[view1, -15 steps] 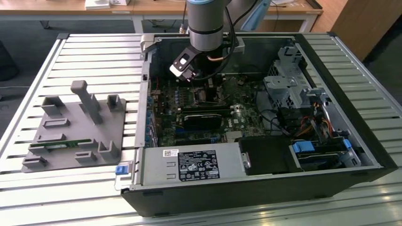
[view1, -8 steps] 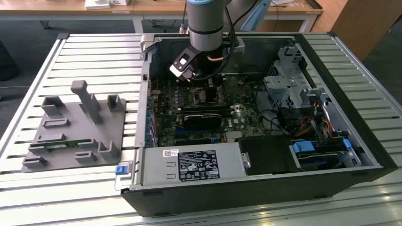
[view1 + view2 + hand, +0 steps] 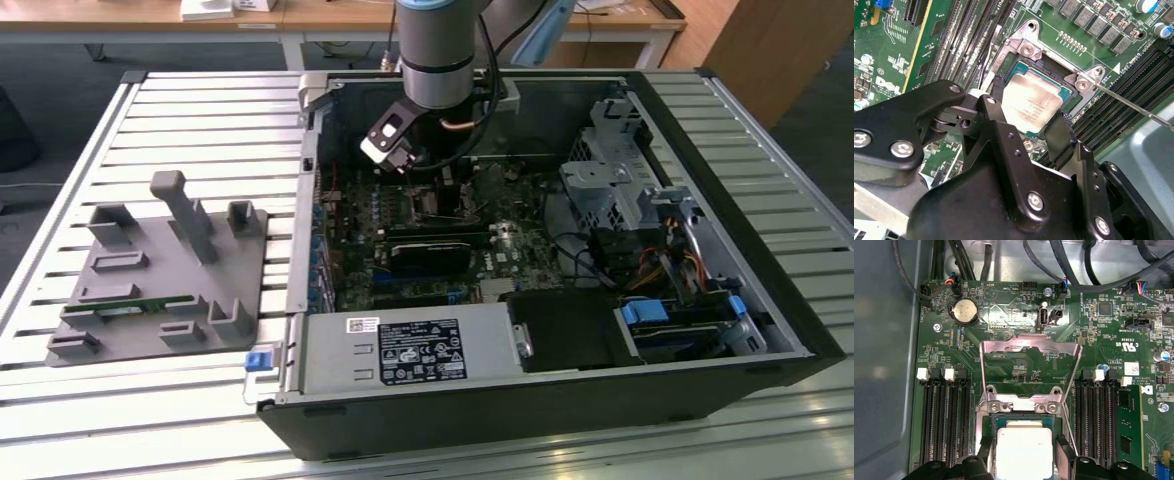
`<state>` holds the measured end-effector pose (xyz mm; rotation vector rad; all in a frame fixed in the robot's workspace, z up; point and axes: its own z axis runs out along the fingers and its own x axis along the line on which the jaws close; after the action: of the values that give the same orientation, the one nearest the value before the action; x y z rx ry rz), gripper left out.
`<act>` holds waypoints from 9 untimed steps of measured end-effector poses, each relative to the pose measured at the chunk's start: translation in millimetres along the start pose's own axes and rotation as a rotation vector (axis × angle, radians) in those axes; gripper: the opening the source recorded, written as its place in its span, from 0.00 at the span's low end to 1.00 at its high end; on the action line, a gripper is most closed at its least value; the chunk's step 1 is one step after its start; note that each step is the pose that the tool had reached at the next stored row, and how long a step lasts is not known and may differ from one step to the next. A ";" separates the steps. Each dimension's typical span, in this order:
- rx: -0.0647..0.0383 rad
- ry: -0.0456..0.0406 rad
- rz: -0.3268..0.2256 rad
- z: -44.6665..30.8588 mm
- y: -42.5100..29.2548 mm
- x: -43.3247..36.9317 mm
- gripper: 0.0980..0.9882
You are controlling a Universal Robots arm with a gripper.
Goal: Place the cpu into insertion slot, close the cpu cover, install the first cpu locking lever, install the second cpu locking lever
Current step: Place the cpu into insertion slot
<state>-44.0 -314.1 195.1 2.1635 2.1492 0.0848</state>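
Note:
The cpu (image 3: 1031,102) (image 3: 1024,450), silvery-topped, lies flat inside the insertion slot (image 3: 1026,50) (image 3: 1024,407) on the green board. My gripper (image 3: 1029,112) (image 3: 1025,460) straddles it, one black finger (image 3: 996,87) against each of two opposite edges, open around the chip. The cpu cover (image 3: 1029,344) stands swung back from its hinge, so the board shows through its window. A thin locking lever (image 3: 1134,107) sticks out free from the socket's corner. In the exterior view the gripper (image 3: 430,190) reaches down into the open computer case at the socket.
Black memory slots (image 3: 946,425) (image 3: 1104,425) flank the socket closely. Cables (image 3: 1074,265) hang at the board's far edge. A graphics card (image 3: 434,255), power supply (image 3: 407,350) and drive cage (image 3: 614,185) crowd the case. A grey fixture (image 3: 160,270) sits on the slatted table.

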 end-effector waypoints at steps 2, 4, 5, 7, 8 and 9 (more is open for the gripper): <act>0.000 0.0006 0.000 0.0 0.0 0.3 0.57; 0.000 0.0019 0.000 0.2 0.0 0.4 0.57; 0.000 0.0024 0.000 0.2 0.0 0.5 0.57; 0.000 0.0031 0.000 0.3 -0.1 0.6 0.57; 0.000 0.0035 0.000 0.4 -0.1 0.7 0.57; 0.000 0.0040 0.000 0.5 -0.1 0.8 0.57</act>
<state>-44.0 -313.3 194.5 2.1657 2.1509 0.0892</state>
